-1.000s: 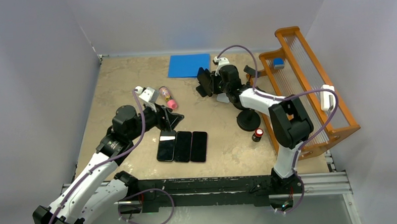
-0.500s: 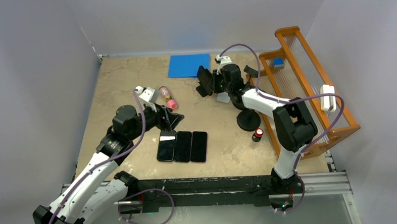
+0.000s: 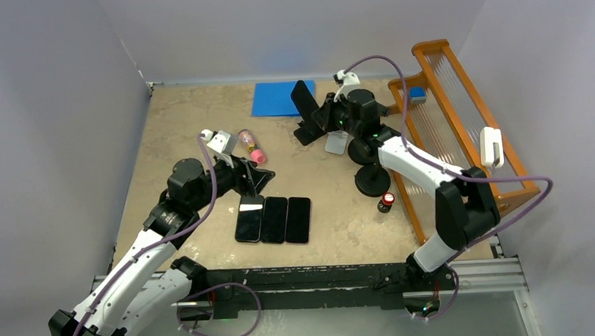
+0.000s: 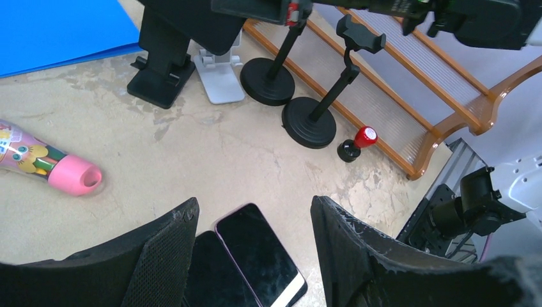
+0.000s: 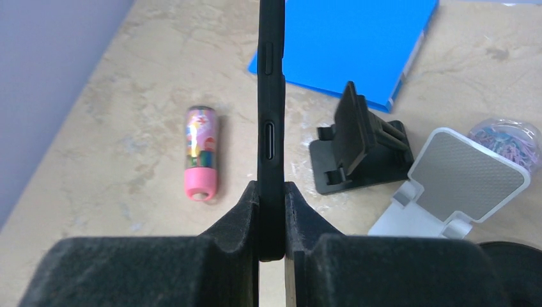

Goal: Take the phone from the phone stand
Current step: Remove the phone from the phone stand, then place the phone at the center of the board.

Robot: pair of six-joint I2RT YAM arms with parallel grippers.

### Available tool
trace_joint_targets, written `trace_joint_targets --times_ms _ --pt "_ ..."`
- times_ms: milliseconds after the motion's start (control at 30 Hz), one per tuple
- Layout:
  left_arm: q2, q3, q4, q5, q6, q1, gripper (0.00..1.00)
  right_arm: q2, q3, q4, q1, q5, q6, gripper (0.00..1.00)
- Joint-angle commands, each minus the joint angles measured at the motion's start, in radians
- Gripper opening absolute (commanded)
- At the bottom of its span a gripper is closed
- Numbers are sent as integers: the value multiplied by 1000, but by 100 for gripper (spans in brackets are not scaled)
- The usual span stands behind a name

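My right gripper [image 5: 271,217] is shut on the lower edge of a black phone [image 5: 270,121], seen edge-on and upright. In the top view the phone [image 3: 302,99] hangs tilted in the air, just above and clear of the black phone stand [image 3: 306,132], held by the right gripper [image 3: 321,112]. The black phone stand [image 5: 358,147] sits bare on the table below the phone. My left gripper [image 4: 254,220] stands open with nothing in it, hovering over three dark phones [image 3: 273,219] lying side by side.
A white phone stand [image 3: 336,143] stands beside the black one. Two round-based pole stands [image 4: 310,121] and a red-capped item [image 3: 387,202] sit by the wooden rack [image 3: 459,130]. A pink tube [image 3: 251,146] and blue sheet [image 3: 282,98] lie further back.
The right gripper has raised the phone up off the black stand and tilted it; the right arm's elbow has swung rightward. The left arm has not moved.
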Motion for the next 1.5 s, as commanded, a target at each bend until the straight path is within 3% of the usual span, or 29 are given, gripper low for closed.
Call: trace_joint_targets --times_ms 0,367,667,1033,1233,1467 --pt "-25 9 24 -27 7 -9 63 -136 -21 121 16 -81 61 0" --pt "-100 -2 37 -118 35 -9 63 -450 -241 184 62 -271 133 0" --pt "-214 -96 285 29 -44 -8 65 -696 -447 317 116 -386 215 0" --pt "-158 -116 552 172 -334 -8 66 -780 -676 776 170 -410 430 0" --pt "-122 -105 605 213 -441 -8 66 -797 -785 1044 171 -393 557 0" --pt "-107 -85 616 228 -474 -8 66 -791 -797 1209 171 -396 651 0"
